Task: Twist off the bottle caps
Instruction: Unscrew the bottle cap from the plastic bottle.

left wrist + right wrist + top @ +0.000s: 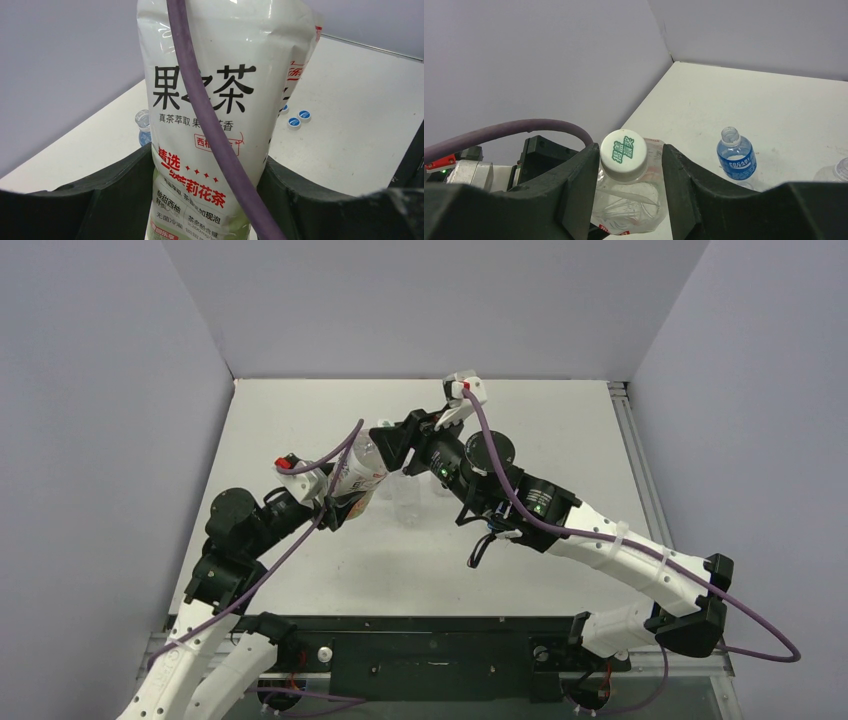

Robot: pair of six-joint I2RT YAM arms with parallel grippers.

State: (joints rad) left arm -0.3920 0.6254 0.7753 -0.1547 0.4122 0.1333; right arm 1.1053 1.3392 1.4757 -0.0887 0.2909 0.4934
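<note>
**Right gripper [630,150] around white cap [624,154], left gripper [206,156] holding tea bottle [240,45]**

The left gripper is clamped on the tea bottle, with a finger pressed against the label on each side, and holds it tilted. The white cap sits on that bottle, between the right gripper's fingers. 1 finger touches the cap and a gap shows at the other, so the jaws are not clamped. The blue bottle [735,156] stands uncapped on the table [784,100]. 3 blue caps [304,115] lie close together on the table.
</note>
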